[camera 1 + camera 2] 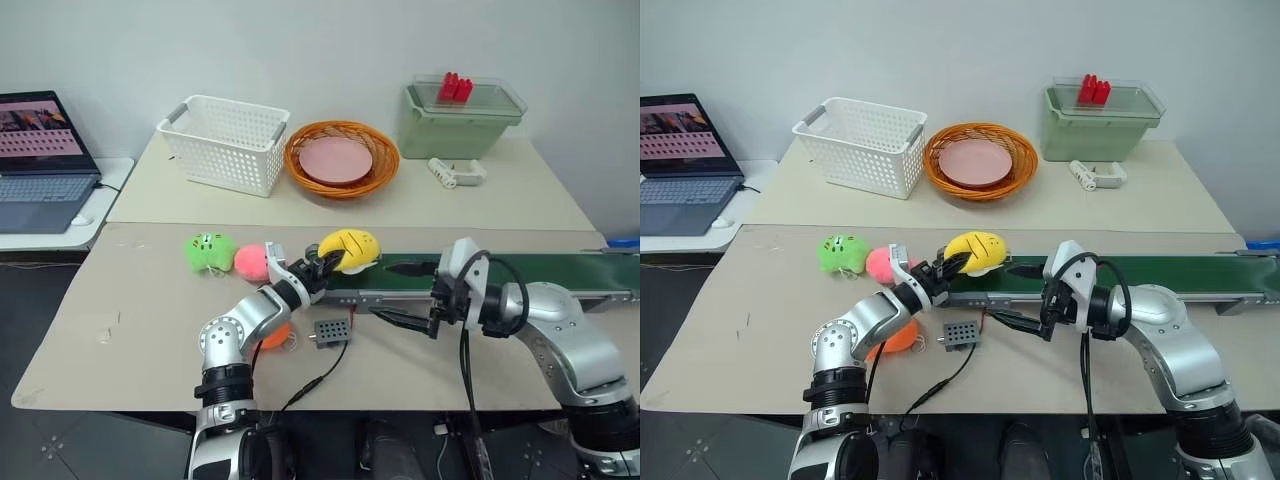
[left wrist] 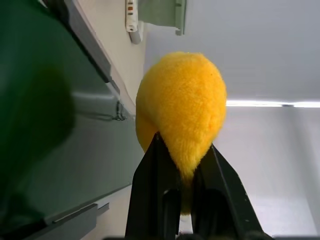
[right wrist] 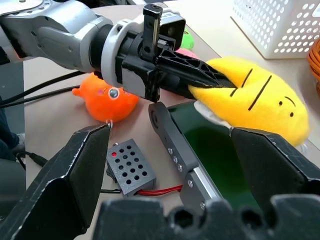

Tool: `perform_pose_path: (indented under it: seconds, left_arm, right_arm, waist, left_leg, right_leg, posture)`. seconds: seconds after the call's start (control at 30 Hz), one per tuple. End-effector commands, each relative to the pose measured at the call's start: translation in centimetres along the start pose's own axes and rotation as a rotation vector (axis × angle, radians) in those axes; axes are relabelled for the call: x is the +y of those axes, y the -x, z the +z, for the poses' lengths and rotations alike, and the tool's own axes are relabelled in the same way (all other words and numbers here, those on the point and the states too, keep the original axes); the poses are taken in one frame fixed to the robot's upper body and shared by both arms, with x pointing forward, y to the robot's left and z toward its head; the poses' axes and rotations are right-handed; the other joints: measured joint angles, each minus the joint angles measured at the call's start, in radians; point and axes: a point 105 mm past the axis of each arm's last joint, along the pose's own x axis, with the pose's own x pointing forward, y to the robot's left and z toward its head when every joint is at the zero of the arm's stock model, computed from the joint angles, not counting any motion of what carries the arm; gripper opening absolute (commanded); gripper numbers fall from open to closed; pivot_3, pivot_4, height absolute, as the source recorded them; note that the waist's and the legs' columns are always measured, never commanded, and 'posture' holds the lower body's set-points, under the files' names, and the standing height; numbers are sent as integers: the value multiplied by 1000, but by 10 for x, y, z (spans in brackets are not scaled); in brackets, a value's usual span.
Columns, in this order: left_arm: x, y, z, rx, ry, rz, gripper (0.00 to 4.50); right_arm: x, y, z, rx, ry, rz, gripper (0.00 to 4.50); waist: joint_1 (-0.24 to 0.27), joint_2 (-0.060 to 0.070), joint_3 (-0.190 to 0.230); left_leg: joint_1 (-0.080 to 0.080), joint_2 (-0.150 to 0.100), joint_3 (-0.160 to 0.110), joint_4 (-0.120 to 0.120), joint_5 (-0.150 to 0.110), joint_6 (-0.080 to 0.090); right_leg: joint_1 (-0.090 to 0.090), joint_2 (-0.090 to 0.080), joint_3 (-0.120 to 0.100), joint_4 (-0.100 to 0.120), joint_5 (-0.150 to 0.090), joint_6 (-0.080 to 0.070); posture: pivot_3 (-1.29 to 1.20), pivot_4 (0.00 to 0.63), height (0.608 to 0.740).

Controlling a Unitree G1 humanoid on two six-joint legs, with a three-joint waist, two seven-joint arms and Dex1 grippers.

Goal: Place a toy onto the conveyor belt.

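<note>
Bright yellow fuzzy oval plush toy, marked with thin black stitched lines and a small dot, a patch of white beneath. Dark green long belt in a grey metal frame. Black two-fingered left pincer on a silver-grey arm; black right pincer likewise. Orange rounded plush with small blue-green dots. Pink rounded plush. Lime green plush with dark speckles. Small dark grey perforated box with a red light and red wire. Beige counter. White lattice plastic basket. Orange woven bowl holding a pink plate. Pale green bin, red pieces on its lid.
</note>
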Motion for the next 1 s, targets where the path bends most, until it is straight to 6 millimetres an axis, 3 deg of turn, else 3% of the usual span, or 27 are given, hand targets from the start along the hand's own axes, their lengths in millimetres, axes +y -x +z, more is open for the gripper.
perform_pose_path:
  seconds: [0.03, 0.4, 0.5, 0.6, 0.8, 0.83, 1.0]
  left_arm:
    - [1, -2, -2, 14, -11, 16, 32]
    - [4, -4, -1, 32, -127, 50, 32]
    - [3, -4, -1, 30, -129, 40, 1015]
    - [-1, -5, 0, 33, -152, 30, 2279]
    - [-3, -6, 3, 27, -167, 26, 4231]
    - [-4, -6, 4, 24, -166, 26, 4444]
    - [-6, -6, 6, 21, -171, 25, 4444]
  right_arm:
    - [-2, 7, 14, -31, 38, -19, 4500]
    - [-2, 6, 14, -34, 39, -26, 4500]
    - [-2, 7, 15, -34, 41, -28, 4500]
    - [-3, 7, 14, -34, 41, -29, 4500]
    - [-4, 6, 15, -36, 43, -31, 4500]
    - [-4, 6, 15, -36, 43, -31, 4500]
    - [-5, 6, 15, -37, 45, -34, 4500]
  waist:
    - [0, 0, 0]
    - [-1, 0, 0]
    - [-1, 0, 0]
    - [0, 0, 0]
    - [1, 0, 0]
    - [2, 0, 0]
    - [2, 0, 0]
  left_leg:
    - [0, 0, 0, 0, 0, 0]
    - [0, 0, 0, 0, -1, 1]
    - [-1, 0, 0, 0, -1, 1]
    - [-1, 0, 0, 0, -1, 1]
    - [0, 0, 0, 0, -1, 2]
    - [0, 0, 0, 0, -1, 2]
    - [1, 0, 0, 0, -1, 2]
  right_leg:
    - [0, 0, 0, 0, 0, 0]
    - [0, 0, 0, 0, 0, 0]
    - [-1, 0, 0, 0, 0, 0]
    - [-1, 0, 0, 0, 0, 0]
    - [0, 0, 0, 0, 0, 0]
    - [0, 0, 0, 0, 0, 0]
    - [1, 0, 0, 0, 0, 0]
  posture:
    - [0, 150, 740]
    - [0, 150, 740]
    - [0, 150, 740]
    - [0, 150, 740]
    - [0, 150, 740]
    - [0, 150, 740]
    - [0, 150, 740]
